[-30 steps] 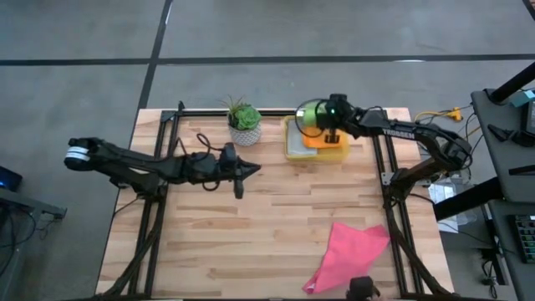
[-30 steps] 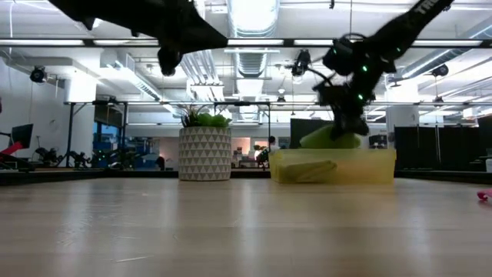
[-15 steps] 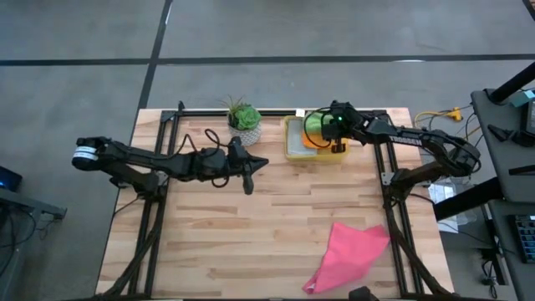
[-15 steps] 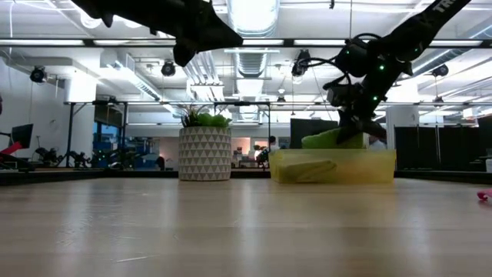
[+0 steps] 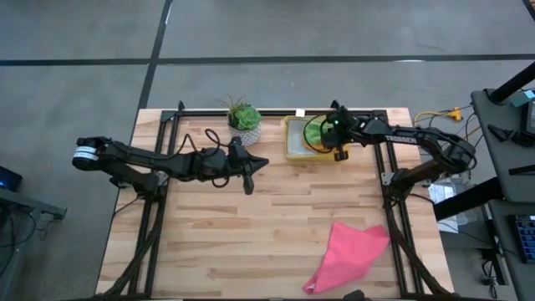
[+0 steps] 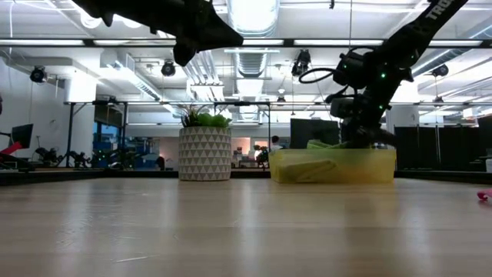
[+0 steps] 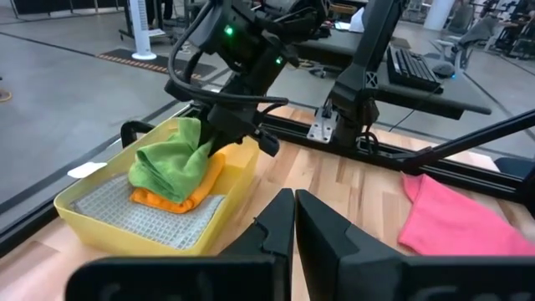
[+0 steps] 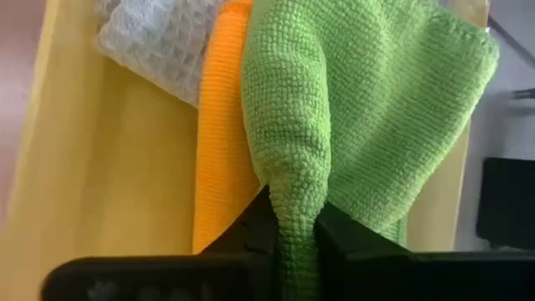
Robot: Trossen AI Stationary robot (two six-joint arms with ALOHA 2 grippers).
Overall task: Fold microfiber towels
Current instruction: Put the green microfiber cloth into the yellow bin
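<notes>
Right arm (image 5: 393, 134) reads "TROSSEN", seemingly; its fingers (image 8: 292, 226) pinch green towel (image 8: 368, 109).

Table centre (image 5: 276, 217) open; plant pot (image 5: 245, 132) beside bin (image 5: 292, 150).

Four microfiber towels. Bright green towel (image 7: 171, 163): folded and bunched, topmost on the stack, one fold pinched and lifted at the stack's edge. Orange towel (image 7: 185, 197): folded flat directly beneath the green one, edge showing along one side. Light grey towel (image 7: 142, 217): waffle-textured, spread flat at the bottom of the pile. Hot pink towel (image 5: 351, 254): apart from the rest, loosely spread on the wooden tabletop near its front right corner, rumpled, one corner trailing toward the front edge.
</notes>
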